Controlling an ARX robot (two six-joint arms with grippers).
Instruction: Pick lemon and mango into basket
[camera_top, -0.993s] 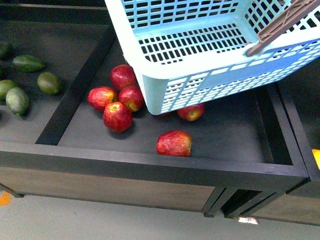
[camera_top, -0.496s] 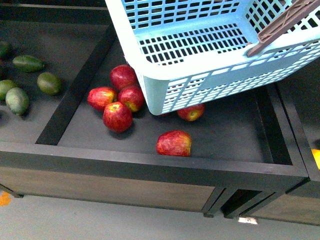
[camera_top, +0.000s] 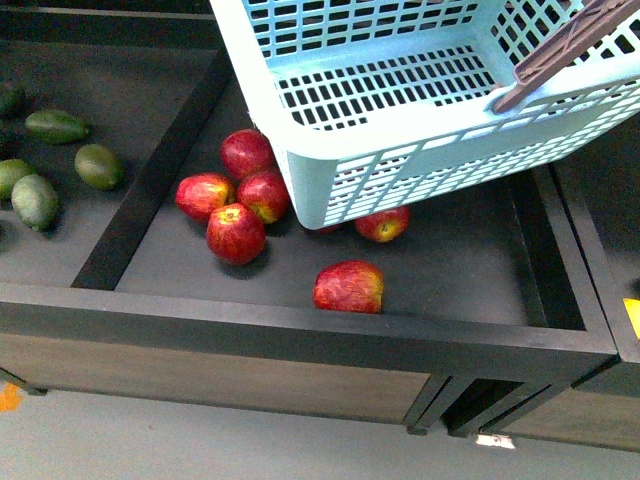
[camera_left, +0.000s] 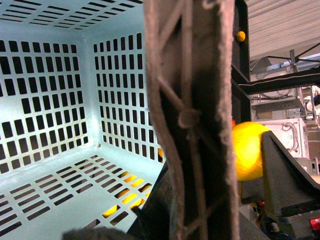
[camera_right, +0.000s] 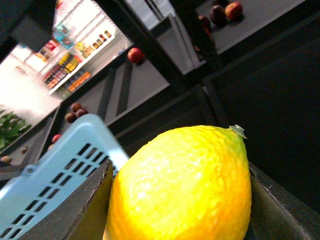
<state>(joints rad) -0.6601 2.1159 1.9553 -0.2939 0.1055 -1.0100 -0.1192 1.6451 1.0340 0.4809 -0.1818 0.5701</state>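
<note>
The turquoise basket (camera_top: 330, 190) hangs tilted above the middle compartment of the dark counter (camera_top: 300, 325). Its near-left corner dips lowest and its brown handle (camera_top: 560, 50) slants up toward the far right. Under and beside that corner lie red apples: a cluster of four (camera_top: 235, 195) to the left, one (camera_top: 383, 224) half hidden by the basket's edge, and one alone (camera_top: 348, 287) nearer the front rim. In the left compartment sit several green oval fruits (camera_top: 35, 200).

The right hand (camera_right: 182, 200) is pinching the lemon (camera_right: 182, 185), with a dark finger (camera_right: 90, 210) pressed to each side of it. The lemon is up in the air, outside the basket and near its pale blue rim. In the left wrist view it shows just beyond the handle, which crosses close in front of that camera, with the slotted basket on the handle's other side. The left hand's own fingers are not clear in any view, so whether it is spread or closed cannot be told.
</note>
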